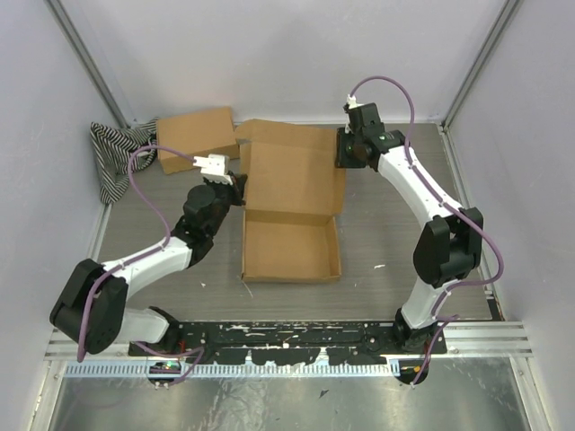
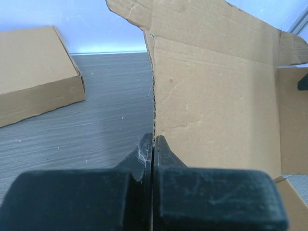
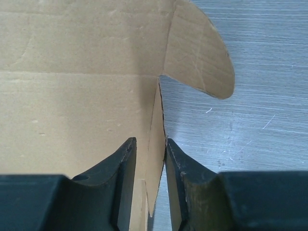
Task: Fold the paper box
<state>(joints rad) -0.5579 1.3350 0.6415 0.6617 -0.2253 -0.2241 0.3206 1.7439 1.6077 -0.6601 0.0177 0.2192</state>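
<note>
Left gripper (image 2: 153, 143): jaws fully together, tips closed on the 9 o'clock edge of the raised lid (image 1: 292, 171). The card's edge runs into the seam between them.

Right gripper (image 3: 149, 140): jaws part open, straddling the lid's 3 o'clock side flap (image 3: 156, 122). There's a clear gap between the flap and the left finger, so it isn't actually pinched.

Paper box (image 1: 292, 247) is mid-table (image 1: 386, 233), tray end at 6 o'clock and lid end at 12.

Progress, my read: the tray looks formed with its walls up, so roughly half done. The lid is open, and its rounded ear (image 3: 202, 53) isn't tucked. Left to do: fold the lid flaps in, bring the lid down over the tray, seat the tabs.

The spare box (image 1: 193, 135) and the striped cloth (image 1: 112, 157) sit at 10–11 o'clock, apart from the work.
</note>
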